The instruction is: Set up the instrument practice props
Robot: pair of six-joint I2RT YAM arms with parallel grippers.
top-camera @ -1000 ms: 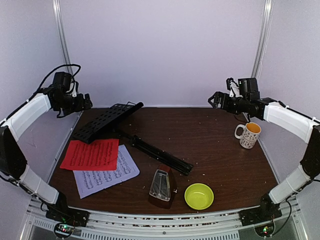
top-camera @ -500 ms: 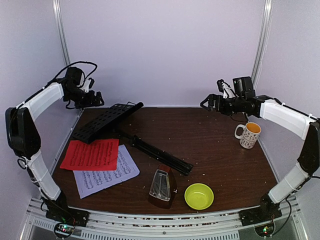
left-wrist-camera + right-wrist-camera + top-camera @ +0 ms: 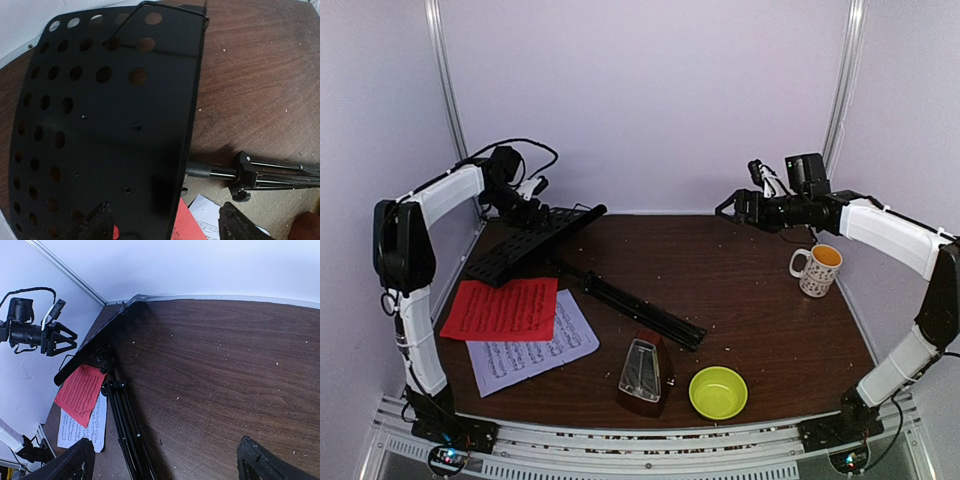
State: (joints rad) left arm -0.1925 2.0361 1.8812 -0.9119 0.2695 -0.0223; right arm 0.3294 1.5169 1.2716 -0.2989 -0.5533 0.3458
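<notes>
The black music stand lies flat on the table, its perforated desk [image 3: 525, 242] at the back left and its folded tripod legs [image 3: 642, 311] stretching toward the middle. The red sheet [image 3: 500, 308] overlaps the white sheet [image 3: 532, 350] at the front left. The brown metronome [image 3: 643, 375] stands near the front. My left gripper [image 3: 532, 203] hovers open over the near end of the desk [image 3: 100, 125], with the red sheet [image 3: 189, 227] below it. My right gripper [image 3: 726, 210] is open and empty, in the air over the back right; its view shows the desk [image 3: 100, 335] and legs [image 3: 127, 425].
A patterned white mug [image 3: 817, 268] stands at the right edge. A yellow-green bowl [image 3: 717, 392] sits at the front beside the metronome. White walls close in the back and sides. Bare brown tabletop [image 3: 740, 290] lies between the stand's legs and the mug.
My left gripper has swung right from the left wall to above the stand's desk. My right gripper has shifted slightly left. Nothing on the table has moved.
</notes>
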